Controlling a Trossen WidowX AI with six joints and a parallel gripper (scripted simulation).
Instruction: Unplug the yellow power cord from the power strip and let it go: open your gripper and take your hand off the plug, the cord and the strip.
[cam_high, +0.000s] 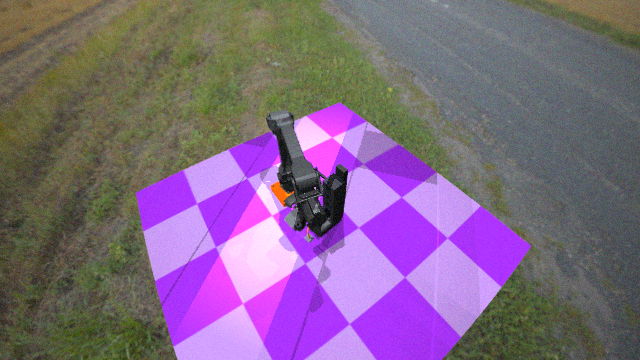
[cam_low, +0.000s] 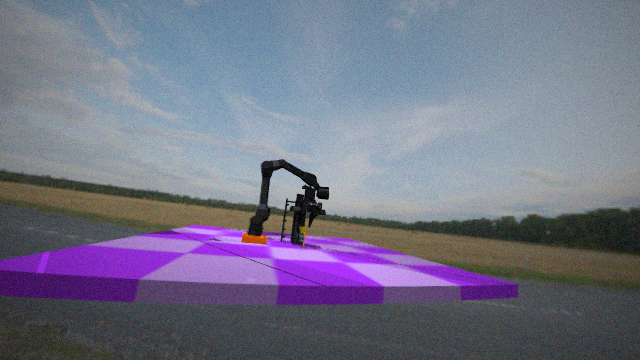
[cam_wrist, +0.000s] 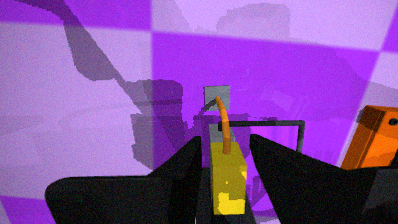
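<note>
The yellow plug (cam_wrist: 228, 180) is sitting between the two fingers of your hand (cam_wrist: 226, 155), with its orange-yellow cord (cam_wrist: 223, 122) curving away to a small grey block (cam_wrist: 217, 95) on the purple tabletop (cam_wrist: 280, 65). The fingers are standing half spread on both sides of it and are not pinching it, so I judge you are lining up for the grip. The black power strip (cam_high: 334, 200) is standing upright just beside, which is why you are reaching from above.
</note>
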